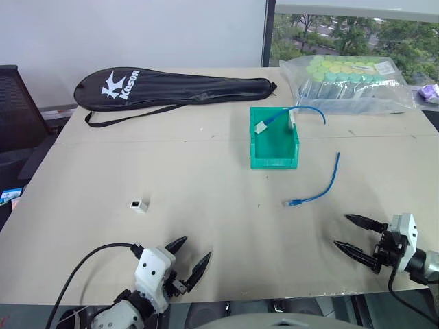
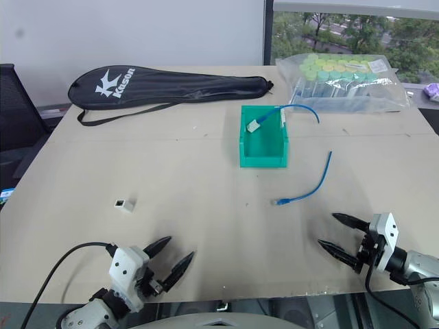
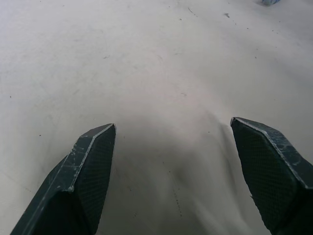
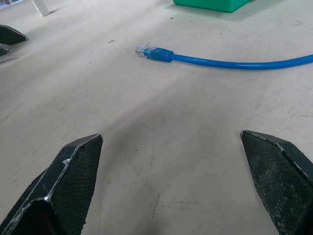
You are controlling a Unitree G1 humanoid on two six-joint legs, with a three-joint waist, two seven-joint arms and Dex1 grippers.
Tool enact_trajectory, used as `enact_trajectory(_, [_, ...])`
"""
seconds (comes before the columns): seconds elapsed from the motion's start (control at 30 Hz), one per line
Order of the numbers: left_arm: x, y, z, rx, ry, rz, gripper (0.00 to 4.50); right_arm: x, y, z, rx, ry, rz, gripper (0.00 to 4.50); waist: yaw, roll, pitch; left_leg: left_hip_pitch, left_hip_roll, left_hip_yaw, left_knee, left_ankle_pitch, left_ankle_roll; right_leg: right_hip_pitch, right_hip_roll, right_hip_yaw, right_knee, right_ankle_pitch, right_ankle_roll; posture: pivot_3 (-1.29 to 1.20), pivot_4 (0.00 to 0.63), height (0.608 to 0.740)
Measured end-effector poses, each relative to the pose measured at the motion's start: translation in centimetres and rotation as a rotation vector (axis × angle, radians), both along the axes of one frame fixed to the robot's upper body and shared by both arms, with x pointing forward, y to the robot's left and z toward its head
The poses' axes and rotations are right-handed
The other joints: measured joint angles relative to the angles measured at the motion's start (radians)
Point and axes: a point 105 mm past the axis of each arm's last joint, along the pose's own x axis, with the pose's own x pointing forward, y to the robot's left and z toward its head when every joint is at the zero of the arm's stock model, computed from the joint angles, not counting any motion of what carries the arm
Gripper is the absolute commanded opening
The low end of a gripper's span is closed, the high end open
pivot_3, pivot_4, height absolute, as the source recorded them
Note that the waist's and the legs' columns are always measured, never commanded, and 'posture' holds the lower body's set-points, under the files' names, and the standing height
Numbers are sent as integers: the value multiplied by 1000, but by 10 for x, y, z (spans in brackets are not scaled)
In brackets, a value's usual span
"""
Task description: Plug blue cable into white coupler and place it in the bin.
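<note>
The blue cable [image 1: 324,186] lies loose on the table right of centre, its clear plug [image 1: 293,203] pointing left; the plug [image 4: 146,51] also lies ahead of my right fingers in the right wrist view. Far to the left of it, the white coupler [image 1: 140,204] sits alone on the table. The green bin [image 1: 273,156] stands behind the cable, mid-table. My left gripper [image 1: 195,247] is open near the front edge, below and right of the coupler. My right gripper [image 1: 341,230] is open too, just right of and nearer than the plug, holding nothing.
Inside the bin rests a second blue cable [image 1: 305,110] joined to a white coupler [image 1: 262,126], its loop hanging over the back right rim. A clear bag of tubes [image 1: 350,82] lies at the back right and a black racket bag [image 1: 171,89] at the back left.
</note>
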Motion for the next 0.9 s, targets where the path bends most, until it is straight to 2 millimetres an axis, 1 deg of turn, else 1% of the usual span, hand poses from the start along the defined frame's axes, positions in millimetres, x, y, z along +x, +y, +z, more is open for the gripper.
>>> enact_trajectory(0.7, [9,-3,4,-3,-21,-40,3870,-1,0,0,-14,-9,-2,4454,1,-1,1,0,0,0,1,0,0,0,1,0,0,0,0,0,150,740])
enact_trajectory(0.83, [11,-5,7,28,12,-132,3870,2,1,2,-14,-19,4,4454,1,0,2,0,0,0,1,1,1,0,1,0,0,0,0,0,150,740])
enact_trajectory(0.9, [19,-10,20,49,8,-233,3870,9,7,9,-15,-31,17,4454,1,0,4,-1,0,0,1,2,3,0,1,-1,1,0,0,0,150,740])
